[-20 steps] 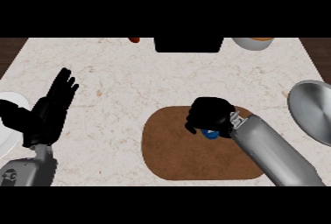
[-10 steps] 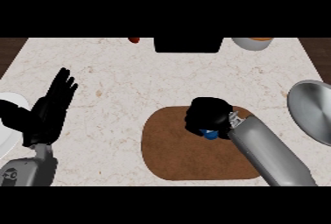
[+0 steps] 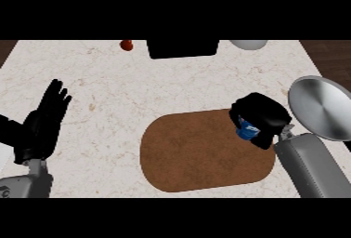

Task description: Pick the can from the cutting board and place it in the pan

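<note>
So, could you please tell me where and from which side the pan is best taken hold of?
Probably at the rim: of the pan only a shallow round bowl shows, cut off by the view's right edge, with no handle in sight. Its left rim lies nearest the right hand.

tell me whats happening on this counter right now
The robot's right hand is curled round a blue can at the right edge of the brown cutting board, next to the grey pan at the counter's right side. The can is not in the pan yet. The left hand rests open at the left edge, fingers up. A small red item, a dark box and a pale bowl sit along the far edge.
</note>
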